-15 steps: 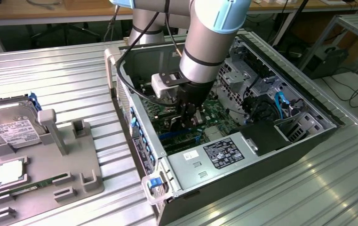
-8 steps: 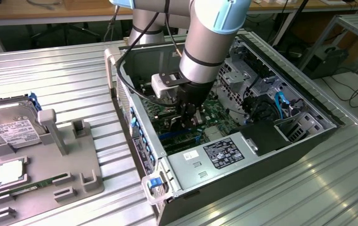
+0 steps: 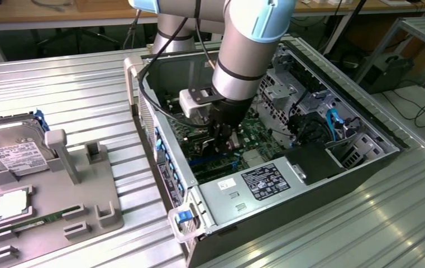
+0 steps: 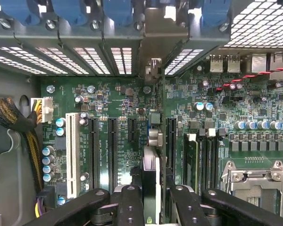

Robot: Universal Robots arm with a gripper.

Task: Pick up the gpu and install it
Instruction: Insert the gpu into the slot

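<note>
My gripper (image 3: 225,139) reaches down inside the open computer case (image 3: 272,184), over the green motherboard (image 4: 108,94). It is shut on the gpu (image 4: 151,165), which I see edge-on as a thin card between the two black fingers (image 4: 129,202). The card stands upright over the motherboard among the long black expansion slots (image 4: 112,146). Its silvery end bracket (image 4: 153,70) lies against the perforated rear wall of the case. In the exterior view the gpu (image 3: 223,149) is a dark shape just under the gripper, mostly hidden by the arm.
A grey holder tray (image 3: 56,184) at the exterior view's left carries a hard drive (image 3: 15,151), a processor (image 3: 11,207) and a green memory stick (image 3: 44,219). Inside the case are braided cables (image 4: 19,127), a processor socket (image 4: 254,176), blue slot clips (image 4: 70,12) and drive cages (image 3: 294,89).
</note>
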